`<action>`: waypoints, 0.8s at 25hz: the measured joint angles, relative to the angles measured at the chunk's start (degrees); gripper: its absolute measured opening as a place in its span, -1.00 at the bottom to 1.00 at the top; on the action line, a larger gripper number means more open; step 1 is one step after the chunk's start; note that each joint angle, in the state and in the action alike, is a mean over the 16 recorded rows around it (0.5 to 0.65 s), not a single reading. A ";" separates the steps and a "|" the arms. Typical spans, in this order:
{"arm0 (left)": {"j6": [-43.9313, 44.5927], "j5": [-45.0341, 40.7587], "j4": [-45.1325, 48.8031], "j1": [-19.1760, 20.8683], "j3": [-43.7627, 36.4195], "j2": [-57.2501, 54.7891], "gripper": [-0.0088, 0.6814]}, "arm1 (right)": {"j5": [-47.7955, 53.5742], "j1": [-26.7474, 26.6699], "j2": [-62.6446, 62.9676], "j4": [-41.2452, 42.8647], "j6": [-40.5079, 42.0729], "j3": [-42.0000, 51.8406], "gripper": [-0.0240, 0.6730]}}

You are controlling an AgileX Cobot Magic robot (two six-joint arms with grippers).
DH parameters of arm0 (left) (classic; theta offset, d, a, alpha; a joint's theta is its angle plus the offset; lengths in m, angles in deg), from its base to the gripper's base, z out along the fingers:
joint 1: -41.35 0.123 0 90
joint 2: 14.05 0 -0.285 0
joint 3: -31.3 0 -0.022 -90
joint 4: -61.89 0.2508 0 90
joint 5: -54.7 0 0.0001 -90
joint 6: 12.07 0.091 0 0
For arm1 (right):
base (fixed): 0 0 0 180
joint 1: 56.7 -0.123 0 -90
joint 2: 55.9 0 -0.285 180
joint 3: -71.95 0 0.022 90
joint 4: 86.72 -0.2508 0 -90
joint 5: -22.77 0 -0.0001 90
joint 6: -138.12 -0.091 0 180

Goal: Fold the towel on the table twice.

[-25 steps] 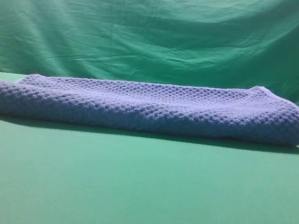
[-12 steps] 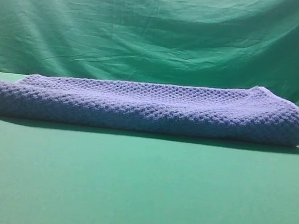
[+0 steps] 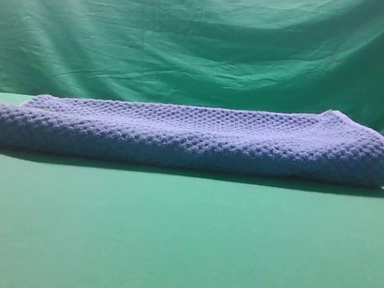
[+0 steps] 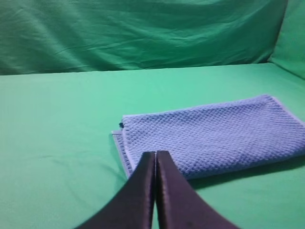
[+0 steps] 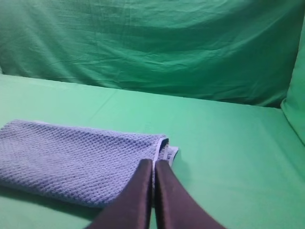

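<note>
You see a periwinkle blue-grey towel [image 3: 192, 138] with a bumpy waffle-weave pattern, on a table [image 3: 181, 246] of plain bright green. The backdrop curtain [image 3: 189, 40] is darker green. Both gripper fingers [image 4: 143, 195] look black, perhaps dark brown.

Towel [image 3: 179, 139] on table [image 3: 181, 246], curtain [image 3: 189, 40] behind.

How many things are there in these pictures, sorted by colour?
Blue-grey: 1, the towel, lying folded.
Green: 2, the table and the backdrop curtain.
Black: 2, the left gripper and the right gripper, each with its fingers pressed together and holding nothing.
Total: 5
</note>
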 joint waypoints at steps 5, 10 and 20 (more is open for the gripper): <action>-2.31 6.91 5.26 0.00 -7.00 0.21 -0.97 | -6.50 0.00 0.01 -0.01 1.67 5.24 -0.93; -3.79 11.35 8.86 0.00 -10.81 0.21 -0.97 | -11.41 0.00 0.01 -0.01 2.16 9.49 -0.93; -4.00 13.84 9.29 0.00 -12.07 0.21 -0.97 | -15.42 0.00 0.01 -0.78 2.19 13.44 -0.93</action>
